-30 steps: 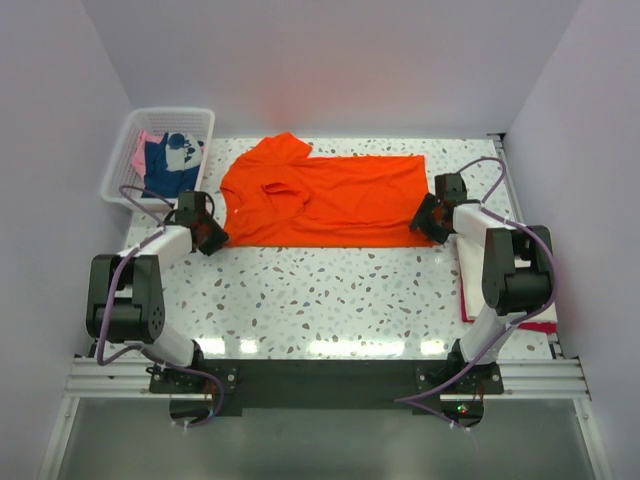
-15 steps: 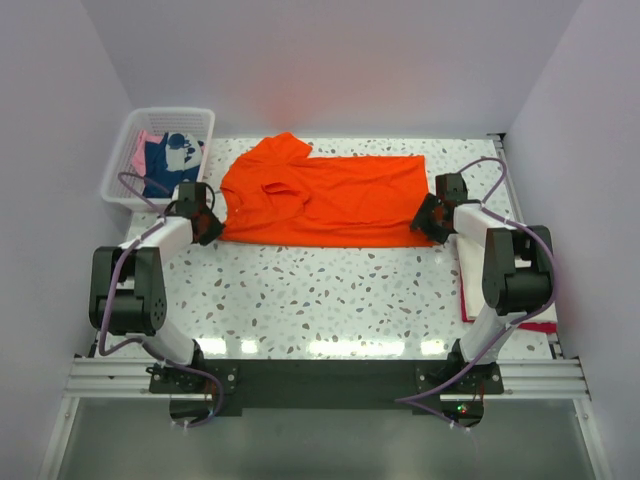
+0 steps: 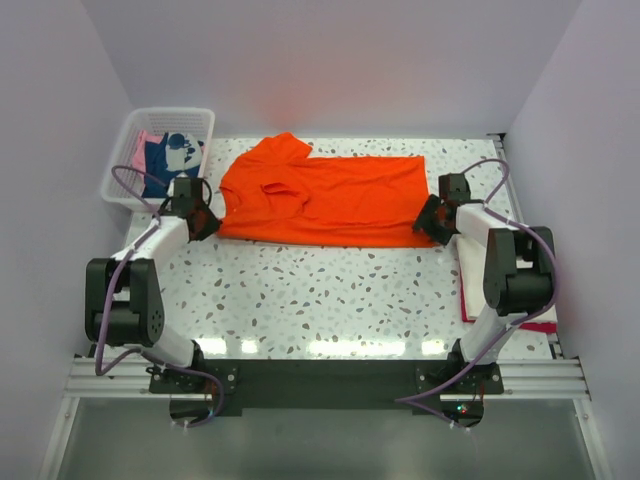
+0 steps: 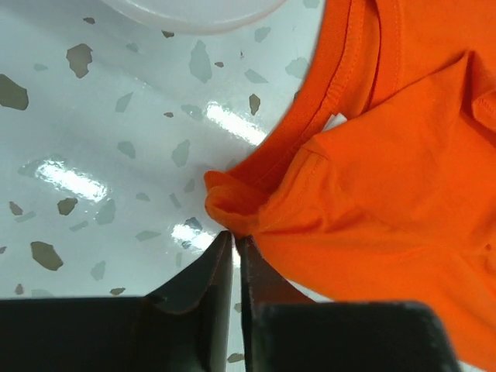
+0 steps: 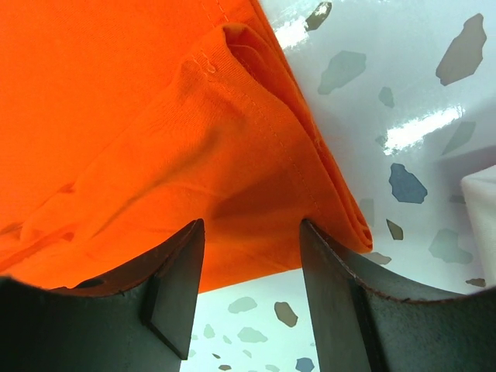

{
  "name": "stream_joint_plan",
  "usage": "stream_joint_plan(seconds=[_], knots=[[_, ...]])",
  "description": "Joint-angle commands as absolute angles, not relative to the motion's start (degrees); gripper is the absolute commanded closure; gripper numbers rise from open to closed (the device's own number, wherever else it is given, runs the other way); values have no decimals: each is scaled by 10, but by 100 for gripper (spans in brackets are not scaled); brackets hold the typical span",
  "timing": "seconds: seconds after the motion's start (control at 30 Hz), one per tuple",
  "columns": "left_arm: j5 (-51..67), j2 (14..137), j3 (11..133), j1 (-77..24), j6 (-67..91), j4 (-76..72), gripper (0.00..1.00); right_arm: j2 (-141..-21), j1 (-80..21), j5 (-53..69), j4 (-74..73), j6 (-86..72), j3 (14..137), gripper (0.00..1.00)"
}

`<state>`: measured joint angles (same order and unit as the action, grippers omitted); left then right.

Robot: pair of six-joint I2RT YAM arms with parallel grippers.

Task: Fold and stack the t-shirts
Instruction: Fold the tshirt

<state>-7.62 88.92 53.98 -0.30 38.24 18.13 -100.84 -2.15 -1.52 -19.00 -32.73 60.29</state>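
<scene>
A: Left gripper (image 4: 235, 239)?
B: Jaws nearly together, tips nipping a bunched corner of the orange shirt (image 3: 330, 200).
A: Right gripper (image 5: 252, 229)?
B: Jaws apart, straddling the shirt's hem corner, not clamped.
A: Shirt position?
B: Spread on the table (image 3: 330, 290), far side, between both grippers. Basket (image 3: 120, 165) to its left.

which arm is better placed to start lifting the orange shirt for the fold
Left. The left gripper looks pinched shut on a bunched corner of the orange t-shirt, ready to lift; the right gripper stands open astride the opposite edge, clamping nothing yet.
</scene>
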Motion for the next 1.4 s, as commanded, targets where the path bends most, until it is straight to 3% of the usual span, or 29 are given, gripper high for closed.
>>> stream_joint_plan(seconds=[0.0, 0.03, 0.13, 0.27, 0.4, 0.7, 1.2, 1.33, 1.37], knots=[[-66, 844, 499, 0, 401, 170, 75, -984, -17, -11, -207, -318, 606, 44], [-56, 834, 486, 0, 408, 161, 59, -984, -17, -9, -207, -318, 605, 44], [-19, 798, 445, 0, 438, 128, 42, -972, -17, -1, -208, -317, 603, 41], [14, 773, 412, 0, 471, 97, 38, -955, -16, 11, -215, -316, 603, 40], [24, 777, 380, 0, 506, 47, 38, -944, -16, 11, -221, -316, 599, 39], [-14, 842, 382, 0, 517, -13, 49, -918, -11, -21, -236, -317, 576, 32], [-47, 910, 432, 0, 482, -1, 57, -973, 16, -37, -212, -336, 580, 36], [-40, 921, 437, 0, 483, -1, 66, -994, 16, -25, -208, -340, 597, 41], [-40, 921, 439, 0, 483, -1, 69, -998, 16, -24, -207, -341, 599, 49]])
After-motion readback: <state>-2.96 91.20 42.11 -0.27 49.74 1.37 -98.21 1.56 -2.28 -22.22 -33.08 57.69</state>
